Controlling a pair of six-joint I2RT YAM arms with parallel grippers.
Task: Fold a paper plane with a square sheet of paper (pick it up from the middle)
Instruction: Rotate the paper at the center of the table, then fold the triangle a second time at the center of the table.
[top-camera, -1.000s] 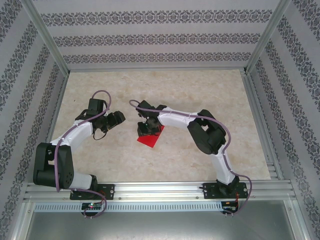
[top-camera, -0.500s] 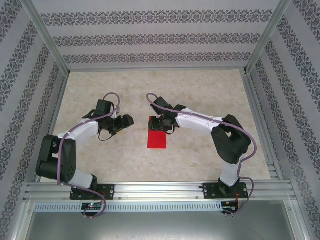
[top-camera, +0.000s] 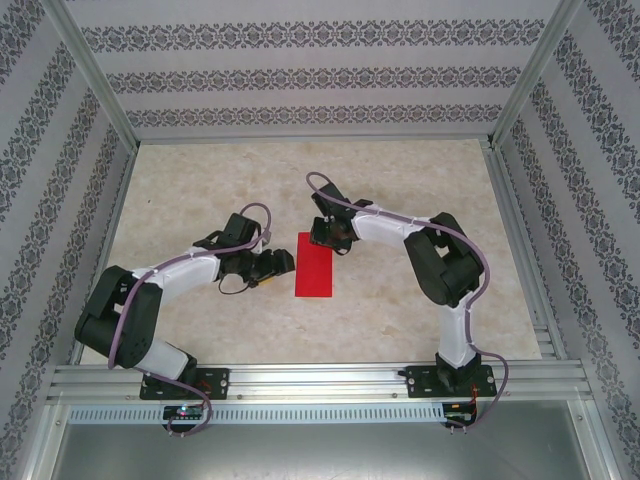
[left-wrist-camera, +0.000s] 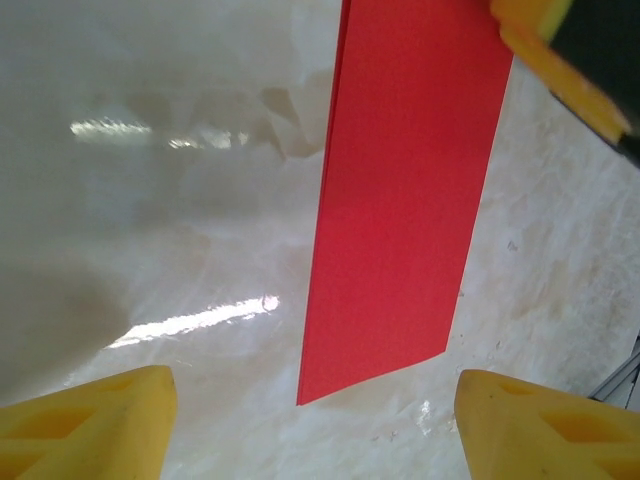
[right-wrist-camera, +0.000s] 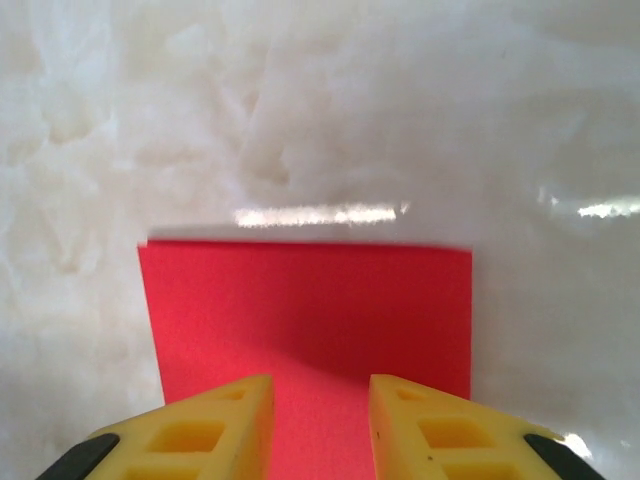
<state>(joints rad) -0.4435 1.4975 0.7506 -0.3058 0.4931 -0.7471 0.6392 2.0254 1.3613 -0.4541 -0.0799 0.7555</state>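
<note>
i see the square sheet of paper (top-camera: 314, 265), folded to a narrow red strip, lying flat mid-table (top-camera: 420, 180). the left gripper (top-camera: 278, 264) sits just left of it, jaws wide apart. the right gripper (right-wrist-camera: 320, 395) is over its far end, jaws slightly apart.

Cream marbled tabletop (top-camera: 400, 300), glossy glare patches; striped floral-pattern walls (top-camera: 320, 80) on three sides; aluminium frame posts (top-camera: 90, 70).

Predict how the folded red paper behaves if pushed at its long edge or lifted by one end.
The red paper looks thin and lies flat, so lifted by one end it would probably droop. The table is glossy with glare, so an edge push likely slides it, though it could buckle.
</note>
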